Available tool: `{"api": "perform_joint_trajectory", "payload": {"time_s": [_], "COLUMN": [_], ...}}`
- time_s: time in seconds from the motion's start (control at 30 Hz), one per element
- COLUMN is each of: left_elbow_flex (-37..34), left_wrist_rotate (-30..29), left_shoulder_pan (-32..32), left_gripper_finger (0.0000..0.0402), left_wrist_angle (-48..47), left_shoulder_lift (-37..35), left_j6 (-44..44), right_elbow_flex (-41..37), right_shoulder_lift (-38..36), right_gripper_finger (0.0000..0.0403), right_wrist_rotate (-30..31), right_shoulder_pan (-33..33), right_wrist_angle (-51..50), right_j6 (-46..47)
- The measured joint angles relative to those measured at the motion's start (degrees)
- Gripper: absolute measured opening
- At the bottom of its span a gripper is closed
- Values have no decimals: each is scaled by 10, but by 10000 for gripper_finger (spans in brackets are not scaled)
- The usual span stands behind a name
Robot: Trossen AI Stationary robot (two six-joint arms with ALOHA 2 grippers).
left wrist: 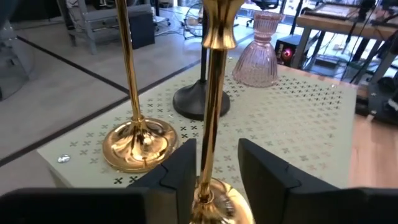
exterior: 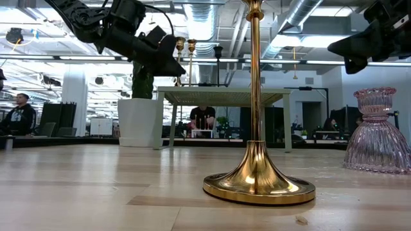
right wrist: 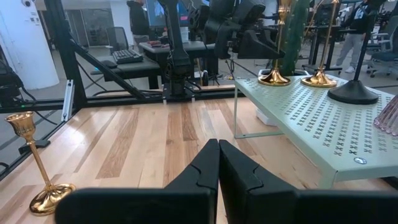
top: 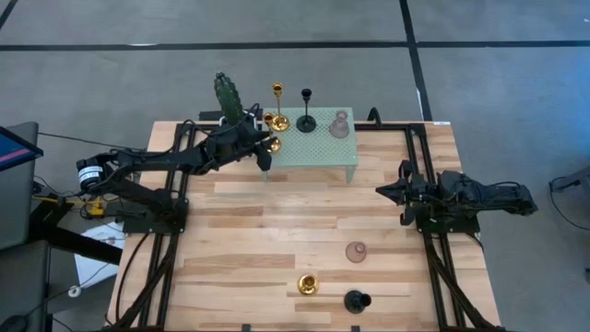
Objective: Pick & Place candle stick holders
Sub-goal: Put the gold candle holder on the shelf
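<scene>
On the green perforated side table (top: 324,149) at the far edge stand two gold candle stick holders, a black one (top: 306,122) and a pink glass one (top: 339,126). My left gripper (left wrist: 216,148) reaches level over the side table's left end. It is open, with one finger on each side of the thin stem (left wrist: 211,112) of the nearer gold holder (top: 274,145), whose base rests on the side table. The second gold holder (left wrist: 138,138) stands just beside it. My right gripper (right wrist: 219,148) waits shut over the table's right side (top: 406,190), holding nothing. My left gripper has the gold stem standing upright between its open fingers, low down, just above the base (left wrist: 214,202). One finger (left wrist: 181,167) lies right beside the stem, and I cannot tell whether it touches. A clear gap separates the stem from the other finger (left wrist: 264,171).
A green cactus (top: 229,96) in a white pot stands at the side table's far left, close behind my left arm. On the wooden table near its front edge stand a pink glass holder (top: 356,252), a gold one (top: 308,284) and a black one (top: 358,301).
</scene>
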Motion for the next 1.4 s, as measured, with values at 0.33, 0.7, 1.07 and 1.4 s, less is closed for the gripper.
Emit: {"api": "perform_joint_trajectory", "payload": {"time_s": [0.33,0.7,1.07,1.4], "left_elbow_flex": [0,-1,-1,-58], "left_wrist_rotate": [-31,-51,-25,173], "left_shoulder_pan": [0,-9,-67,-226], "left_gripper_finger": [188,191,162,59], "left_wrist_angle": [-2,-113,-234,-285], "left_shoulder_lift": [0,-42,-159,-200], "left_j6": [11,11,-5,-24], "right_elbow_flex": [0,0,0,0], "right_shoulder_lift": [0,0,0,0], "right_gripper_finger": [0,0,0,0], "right_wrist_rotate": [0,0,11,11], "right_shoulder_pan": [0,0,0,0], "right_wrist_angle": [-1,-1,-14,-14], "right_j6": [10,10,10,10]}}
